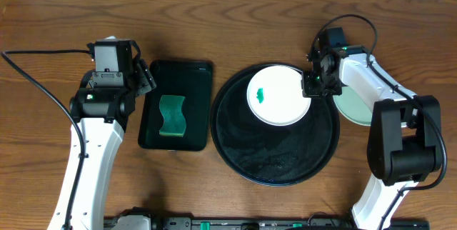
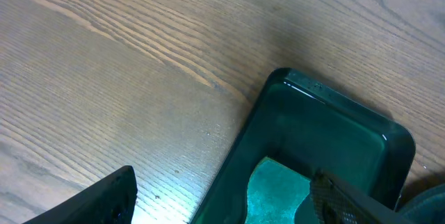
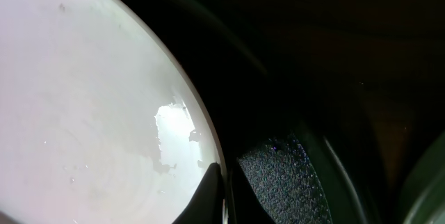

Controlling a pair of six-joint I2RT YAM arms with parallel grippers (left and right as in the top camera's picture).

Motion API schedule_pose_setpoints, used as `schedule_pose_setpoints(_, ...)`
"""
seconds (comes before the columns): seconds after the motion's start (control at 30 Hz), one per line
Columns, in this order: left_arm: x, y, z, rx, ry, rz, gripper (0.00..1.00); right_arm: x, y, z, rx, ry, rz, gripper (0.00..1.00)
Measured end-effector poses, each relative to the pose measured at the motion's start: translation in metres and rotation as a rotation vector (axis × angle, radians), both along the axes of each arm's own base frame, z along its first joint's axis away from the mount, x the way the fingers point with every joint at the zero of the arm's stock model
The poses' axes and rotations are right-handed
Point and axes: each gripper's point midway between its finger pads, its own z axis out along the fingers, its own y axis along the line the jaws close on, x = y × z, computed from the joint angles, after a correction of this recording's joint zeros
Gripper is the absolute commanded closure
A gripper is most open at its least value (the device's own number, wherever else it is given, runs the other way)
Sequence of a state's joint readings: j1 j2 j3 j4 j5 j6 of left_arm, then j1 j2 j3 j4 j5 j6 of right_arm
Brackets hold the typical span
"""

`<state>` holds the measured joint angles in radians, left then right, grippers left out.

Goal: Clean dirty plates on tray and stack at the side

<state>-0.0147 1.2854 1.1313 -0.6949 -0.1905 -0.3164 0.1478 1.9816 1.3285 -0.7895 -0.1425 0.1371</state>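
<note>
A white plate (image 1: 275,96) with a green smear (image 1: 261,94) lies in the upper part of the round black tray (image 1: 285,151). My right gripper (image 1: 314,83) is shut on this plate's right rim. In the right wrist view the white plate (image 3: 90,99) fills the left side, and its edge runs between the fingers of my right gripper (image 3: 226,196). A pale mint-green plate (image 1: 355,105) rests on the table just right of the tray, partly under the right arm. My left gripper (image 1: 146,76) hangs open and holds nothing.
A rectangular dark green tray (image 1: 175,73) left of the black tray holds a green sponge (image 1: 171,114). In the left wrist view my left gripper (image 2: 222,210) straddles the green tray's (image 2: 327,95) near edge, with the sponge (image 2: 274,189) beside one finger.
</note>
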Motion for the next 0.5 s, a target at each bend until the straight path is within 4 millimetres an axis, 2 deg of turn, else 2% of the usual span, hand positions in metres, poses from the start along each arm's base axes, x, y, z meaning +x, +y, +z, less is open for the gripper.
schedule_pose_setpoints(0.33,0.001,0.000,0.000,-0.001,-0.003,0.000,0.20,0.000,0.000,0.000,0.000,-0.001,0.000,0.98)
schedule_pose_setpoints(0.4,-0.007,-0.004,-0.006,-0.019,0.037,-0.013,0.21,0.000,0.000,0.000,0.001,0.000,0.000,0.98)
schedule_pose_setpoints(0.5,-0.025,-0.017,-0.020,-0.085,0.134,-0.057,0.40,0.000,0.000,0.000,0.002,0.000,0.000,0.97)
